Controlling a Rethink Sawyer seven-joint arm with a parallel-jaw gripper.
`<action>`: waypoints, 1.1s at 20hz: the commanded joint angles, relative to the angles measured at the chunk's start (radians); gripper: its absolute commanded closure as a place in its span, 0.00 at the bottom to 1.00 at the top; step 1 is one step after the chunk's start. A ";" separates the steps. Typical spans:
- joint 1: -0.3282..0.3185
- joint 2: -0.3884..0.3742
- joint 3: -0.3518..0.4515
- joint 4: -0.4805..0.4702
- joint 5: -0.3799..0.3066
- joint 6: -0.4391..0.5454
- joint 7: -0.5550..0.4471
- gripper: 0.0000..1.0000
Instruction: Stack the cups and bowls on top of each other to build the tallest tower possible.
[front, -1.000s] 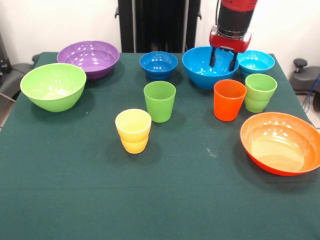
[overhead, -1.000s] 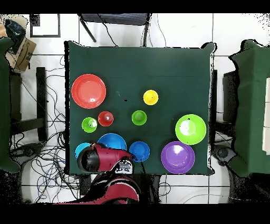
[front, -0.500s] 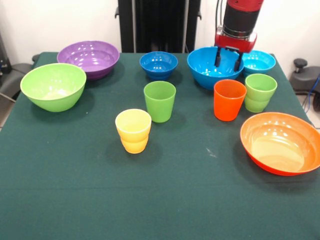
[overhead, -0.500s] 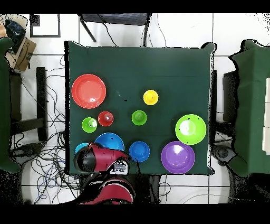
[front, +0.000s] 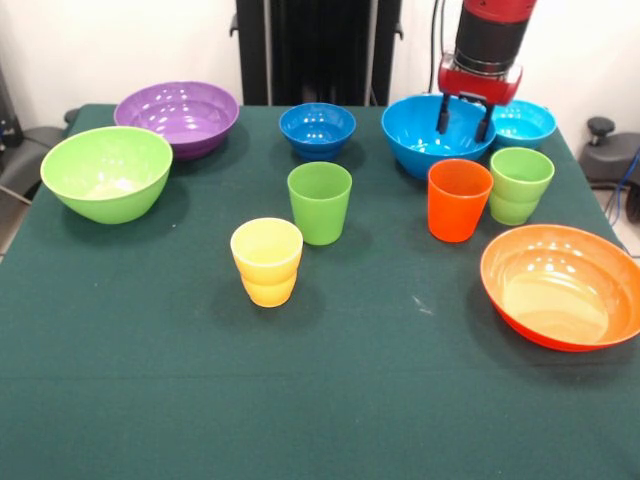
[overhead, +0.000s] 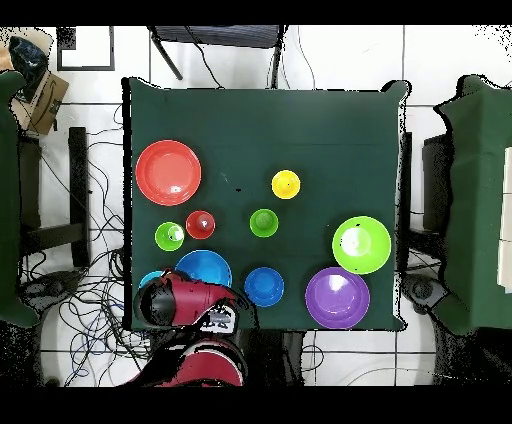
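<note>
My gripper (front: 463, 125) hangs over the back right of the table, its fingers open and down in the large blue bowl (front: 420, 140), which rests on the cloth. In the overhead view my arm (overhead: 180, 302) covers the far rim of the blue bowl (overhead: 203, 268). The turquoise bowl (front: 520, 122) sits just to the right of it. The dark blue (front: 317, 128), purple (front: 177, 115), lime green (front: 106, 172) and orange (front: 560, 285) bowls stand apart. The orange (front: 459, 200), light green (front: 520, 185), green (front: 320, 203) and yellow (front: 267, 262) cups stand upright, singly. Nothing is stacked.
The orange and light green cups stand close in front of the large blue bowl. The green table (front: 320, 400) has open cloth at its front. The robot's pedestal (front: 318, 50) stands behind the table. Chairs (overhead: 470, 200) and cables flank the table.
The gripper has moved right in the front view, and the blue bowl has moved with it, towards the turquoise bowl. The turquoise bowl has also shifted slightly right; everything else is still.
</note>
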 joint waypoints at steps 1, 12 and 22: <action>0.013 -0.055 0.035 -0.032 0.059 0.045 0.188 0.00; 0.028 -0.153 0.000 -0.020 0.056 0.172 0.170 0.00; -0.005 -0.099 0.043 -0.014 0.051 0.083 0.173 0.00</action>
